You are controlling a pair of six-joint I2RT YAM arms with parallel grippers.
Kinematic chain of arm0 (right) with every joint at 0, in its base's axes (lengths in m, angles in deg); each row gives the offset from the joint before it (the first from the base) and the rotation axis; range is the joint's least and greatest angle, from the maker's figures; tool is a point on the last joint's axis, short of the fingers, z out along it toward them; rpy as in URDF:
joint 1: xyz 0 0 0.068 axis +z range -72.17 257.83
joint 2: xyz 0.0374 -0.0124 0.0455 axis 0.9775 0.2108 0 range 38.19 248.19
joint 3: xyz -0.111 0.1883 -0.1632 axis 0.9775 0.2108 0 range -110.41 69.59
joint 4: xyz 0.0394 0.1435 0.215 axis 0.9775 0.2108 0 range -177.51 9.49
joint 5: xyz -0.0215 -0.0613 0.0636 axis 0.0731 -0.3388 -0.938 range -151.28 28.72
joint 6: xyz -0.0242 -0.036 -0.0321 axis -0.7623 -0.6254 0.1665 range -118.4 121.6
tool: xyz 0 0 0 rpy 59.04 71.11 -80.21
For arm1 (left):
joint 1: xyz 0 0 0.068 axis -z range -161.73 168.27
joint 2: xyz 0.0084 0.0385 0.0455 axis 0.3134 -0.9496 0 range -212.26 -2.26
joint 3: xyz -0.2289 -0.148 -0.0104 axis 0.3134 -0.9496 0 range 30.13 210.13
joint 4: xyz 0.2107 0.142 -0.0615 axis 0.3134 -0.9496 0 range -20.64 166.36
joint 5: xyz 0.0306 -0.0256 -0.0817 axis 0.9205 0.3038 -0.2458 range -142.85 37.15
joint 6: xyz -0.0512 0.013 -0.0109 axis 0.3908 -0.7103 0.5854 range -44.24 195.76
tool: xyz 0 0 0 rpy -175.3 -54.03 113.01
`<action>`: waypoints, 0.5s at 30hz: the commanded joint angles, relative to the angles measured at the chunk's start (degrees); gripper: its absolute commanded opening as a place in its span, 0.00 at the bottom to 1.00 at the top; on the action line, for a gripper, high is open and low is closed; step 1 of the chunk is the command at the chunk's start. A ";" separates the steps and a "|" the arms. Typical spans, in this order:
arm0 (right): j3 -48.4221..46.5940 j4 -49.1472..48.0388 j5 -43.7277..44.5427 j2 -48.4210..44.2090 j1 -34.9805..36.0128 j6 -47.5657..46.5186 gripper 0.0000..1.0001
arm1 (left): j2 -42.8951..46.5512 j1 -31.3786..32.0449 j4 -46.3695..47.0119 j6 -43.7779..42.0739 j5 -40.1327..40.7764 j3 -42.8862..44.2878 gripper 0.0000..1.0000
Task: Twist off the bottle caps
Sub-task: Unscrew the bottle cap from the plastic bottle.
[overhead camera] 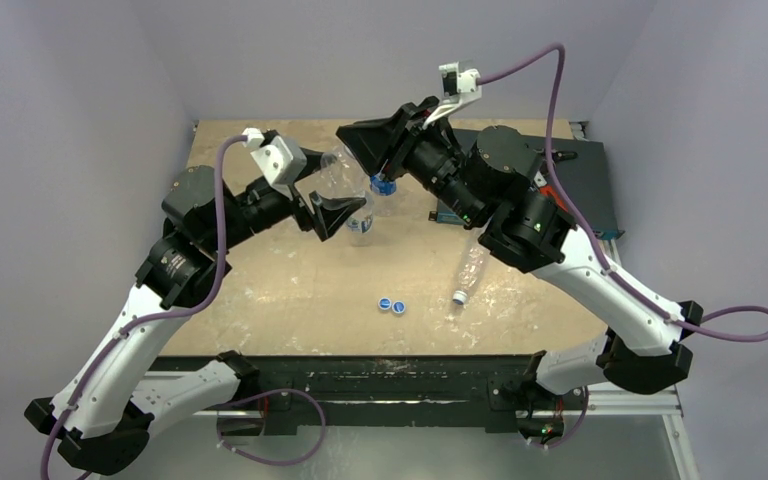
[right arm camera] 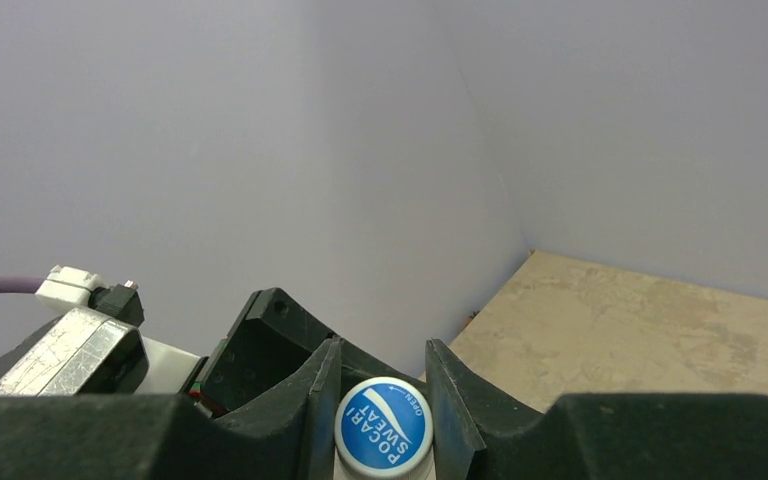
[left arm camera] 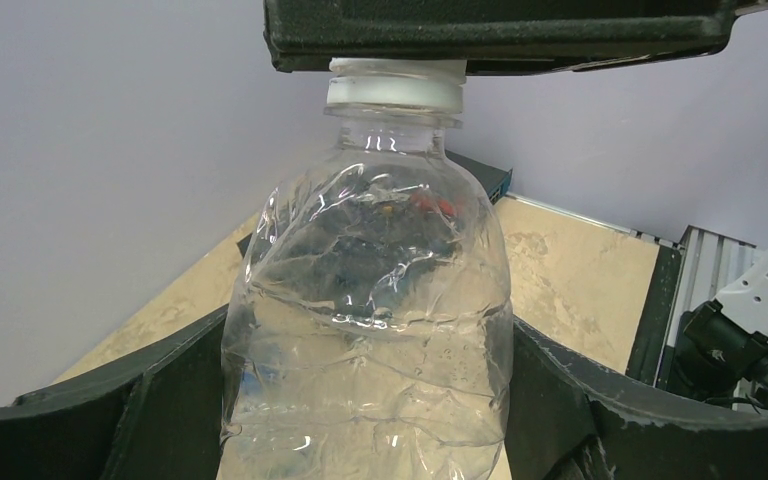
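Left tool [left arm camera: 370,345] closed on crinkled bottle [left arm camera: 380,230] at rear of tabletop [overhead camera: 260,290], right tool [right arm camera: 382,372] clamped on its blue cap [right arm camera: 383,428] from the side, two loose caps [overhead camera: 391,305] near front centre, second bottle [overhead camera: 470,268] lying on its side to their right

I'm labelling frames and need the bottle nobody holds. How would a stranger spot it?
On the tan table, go to the right half, beside the right arm. A clear bottle lies flat there, neck toward the near edge. Unlike the gripped bottle, it lies alone, right of two blue caps.
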 commanded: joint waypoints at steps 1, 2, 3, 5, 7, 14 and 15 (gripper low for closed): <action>0.34 -2.40 -0.86 -1.81 -0.21 0.35 0.00 | 0.94 -0.29 2.77 -0.76 -0.23 0.19 0.00; 0.77 -3.04 -2.48 -2.06 -0.20 0.34 0.00 | 0.94 -0.29 2.82 -0.70 -1.01 0.19 0.00; 1.39 -4.16 -5.28 -2.43 -0.22 0.50 0.00 | 0.95 -0.29 2.77 -0.69 -2.02 0.33 0.00; 3.29 -7.14 -8.57 -3.78 -0.23 -1.10 0.00 | 0.87 -0.29 2.60 1.97 -6.07 0.73 0.00; 4.16 -9.05 -11.79 -4.64 -0.23 -3.31 0.00 | 0.87 -0.29 3.13 4.02 -11.90 1.05 0.00; 6.57 -15.03 -35.73 -7.39 -2.74 -7.80 0.00 | 0.98 -0.29 17.34 21.27 -31.81 -0.40 0.00; 6.63 -15.59 -39.37 -7.55 -3.70 -7.46 0.00 | 0.89 -0.30 19.27 23.43 -33.73 -0.36 0.00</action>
